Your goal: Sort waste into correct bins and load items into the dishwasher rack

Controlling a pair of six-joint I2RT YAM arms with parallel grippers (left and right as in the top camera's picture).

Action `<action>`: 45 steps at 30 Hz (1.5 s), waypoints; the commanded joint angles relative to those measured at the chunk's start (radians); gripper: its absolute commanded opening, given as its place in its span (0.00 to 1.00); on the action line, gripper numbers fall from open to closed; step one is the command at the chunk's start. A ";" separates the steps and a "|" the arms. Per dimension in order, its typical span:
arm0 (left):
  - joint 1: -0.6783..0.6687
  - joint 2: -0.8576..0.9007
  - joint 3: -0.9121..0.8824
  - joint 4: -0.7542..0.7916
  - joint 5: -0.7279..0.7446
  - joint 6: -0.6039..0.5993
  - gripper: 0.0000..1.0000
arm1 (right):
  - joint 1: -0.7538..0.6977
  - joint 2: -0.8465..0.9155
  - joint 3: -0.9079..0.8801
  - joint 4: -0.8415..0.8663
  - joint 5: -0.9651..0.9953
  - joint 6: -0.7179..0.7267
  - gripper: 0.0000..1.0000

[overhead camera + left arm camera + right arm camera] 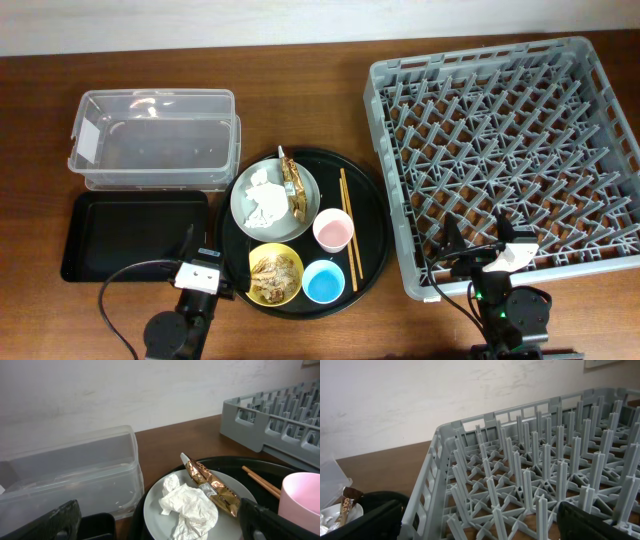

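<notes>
Brown wood table, white wall (scuffed), rack rt

Grey rack, black round tray, pale grey plate, pink cup, blue cup, yellow bowl, white tissue, brown-gold wrapper

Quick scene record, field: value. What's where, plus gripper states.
rack: dishwasher rack, right side, nothing loaded
round tray: holds plate, yellow bowl, pink cup, blue cup, chopsticks
plate: tissue and wrapper on it
yellow bowl: food scraps inside
bins: clear tub, black tray, left side, no waste in either
left gripper: open, holding nothing
right gripper: open, holding nothing
</notes>
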 commanded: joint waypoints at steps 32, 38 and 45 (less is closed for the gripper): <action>0.005 -0.008 -0.003 -0.004 0.008 0.016 0.99 | -0.007 -0.008 -0.010 0.002 -0.005 -0.007 0.99; 0.005 -0.008 -0.003 0.010 0.082 0.011 0.99 | -0.007 -0.008 -0.010 0.002 -0.010 -0.006 0.99; 0.005 -0.005 0.012 0.234 0.349 -0.130 0.99 | -0.007 -0.008 0.020 0.062 -0.387 0.148 0.98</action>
